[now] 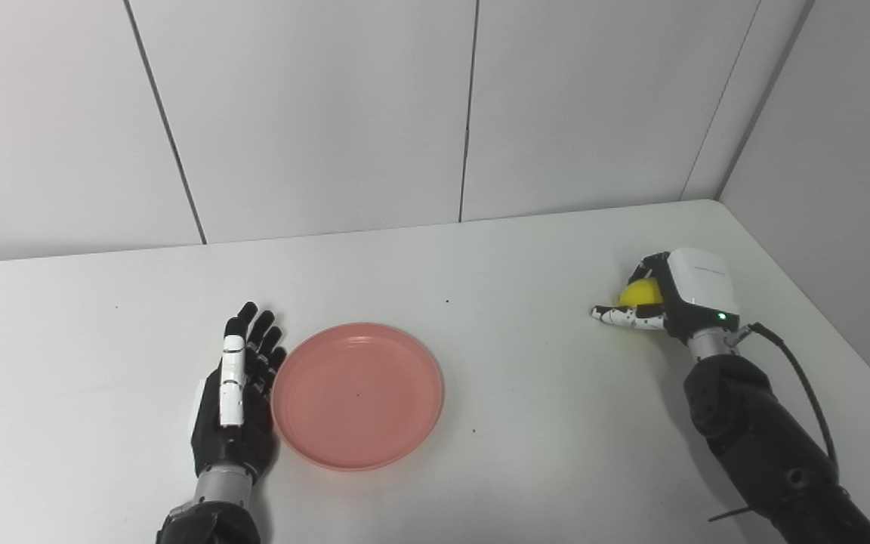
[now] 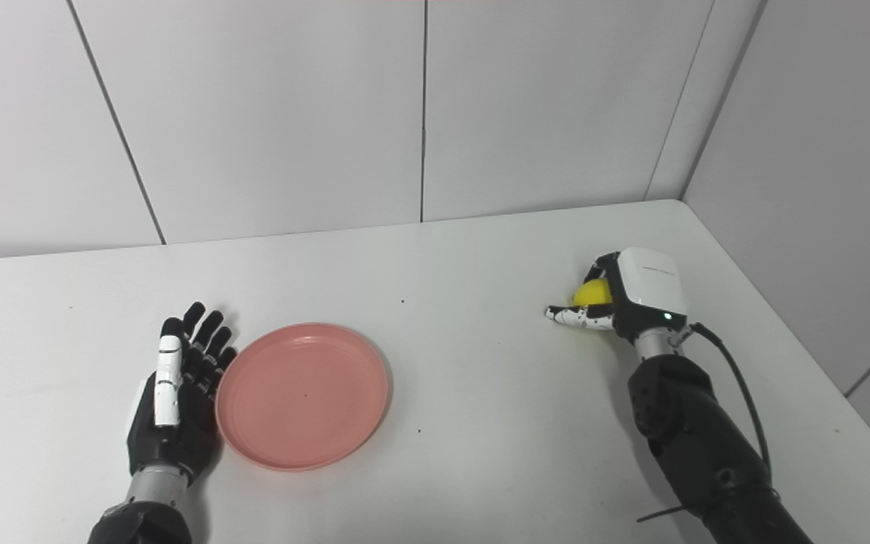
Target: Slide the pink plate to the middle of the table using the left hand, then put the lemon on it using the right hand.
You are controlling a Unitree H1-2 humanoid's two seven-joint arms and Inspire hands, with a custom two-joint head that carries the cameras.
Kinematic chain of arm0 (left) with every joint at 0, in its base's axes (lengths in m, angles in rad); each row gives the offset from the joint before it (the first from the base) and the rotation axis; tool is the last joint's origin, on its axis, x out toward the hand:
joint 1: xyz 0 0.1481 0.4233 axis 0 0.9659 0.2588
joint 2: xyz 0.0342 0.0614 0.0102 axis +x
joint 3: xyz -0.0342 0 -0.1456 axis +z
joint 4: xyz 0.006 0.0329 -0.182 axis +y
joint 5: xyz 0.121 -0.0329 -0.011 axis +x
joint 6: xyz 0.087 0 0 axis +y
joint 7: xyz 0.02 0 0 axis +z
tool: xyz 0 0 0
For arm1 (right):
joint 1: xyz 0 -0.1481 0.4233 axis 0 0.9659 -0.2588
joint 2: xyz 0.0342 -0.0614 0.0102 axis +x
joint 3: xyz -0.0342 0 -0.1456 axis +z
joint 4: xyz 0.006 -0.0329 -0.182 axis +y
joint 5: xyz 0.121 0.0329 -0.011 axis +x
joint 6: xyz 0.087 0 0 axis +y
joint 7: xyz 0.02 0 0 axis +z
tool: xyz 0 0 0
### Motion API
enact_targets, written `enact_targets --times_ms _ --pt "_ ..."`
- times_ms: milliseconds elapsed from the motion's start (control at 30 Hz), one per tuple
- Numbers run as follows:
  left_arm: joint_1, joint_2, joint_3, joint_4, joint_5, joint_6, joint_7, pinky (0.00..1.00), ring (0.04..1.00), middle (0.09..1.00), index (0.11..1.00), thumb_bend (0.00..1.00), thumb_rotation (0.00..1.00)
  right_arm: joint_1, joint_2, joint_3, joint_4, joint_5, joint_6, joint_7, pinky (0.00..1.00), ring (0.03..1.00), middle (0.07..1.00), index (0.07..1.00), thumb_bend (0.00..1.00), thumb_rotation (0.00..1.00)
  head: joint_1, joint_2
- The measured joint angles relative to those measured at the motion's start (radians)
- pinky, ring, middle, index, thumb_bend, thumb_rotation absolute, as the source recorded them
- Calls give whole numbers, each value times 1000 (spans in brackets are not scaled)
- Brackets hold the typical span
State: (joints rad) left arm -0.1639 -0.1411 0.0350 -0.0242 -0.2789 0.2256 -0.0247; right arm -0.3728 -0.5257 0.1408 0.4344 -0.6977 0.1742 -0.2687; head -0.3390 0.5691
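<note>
The pink plate (image 1: 358, 393) lies empty on the white table (image 1: 526, 363), left of centre near the front. My left hand (image 1: 239, 400) stands on edge with its fingers stretched out and apart, its palm against the plate's left rim, holding nothing. Far to the right, the yellow lemon (image 1: 639, 292) sits low at the table surface inside my right hand (image 1: 677, 295). The fingers curl over the lemon's far side and the thumb reaches out under its near side, so only part of the lemon shows.
White wall panels (image 1: 473, 113) close off the table's back edge, and another wall (image 1: 843, 189) runs along its right edge, close behind the right hand. A black cable (image 1: 805, 385) loops off the right forearm.
</note>
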Motion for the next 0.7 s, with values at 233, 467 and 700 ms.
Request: enact_targets --times_ms 233,467,700 --pt "1 -1 -4 -1 1 0 2 1000 974 949 920 538 817 17 -12 3 -70 4 17 61 166 224 291 348 617 380 12 2" --pt "2 -3 -14 -3 10 0 10 1000 970 948 921 559 817 40 -8 14 -173 -11 22 136 137 190 253 284 615 416 28 3" --pt "3 -18 -19 -5 27 0 18 1000 963 938 904 579 787 28 -1 14 -217 -31 19 141 126 174 238 272 614 416 51 6"
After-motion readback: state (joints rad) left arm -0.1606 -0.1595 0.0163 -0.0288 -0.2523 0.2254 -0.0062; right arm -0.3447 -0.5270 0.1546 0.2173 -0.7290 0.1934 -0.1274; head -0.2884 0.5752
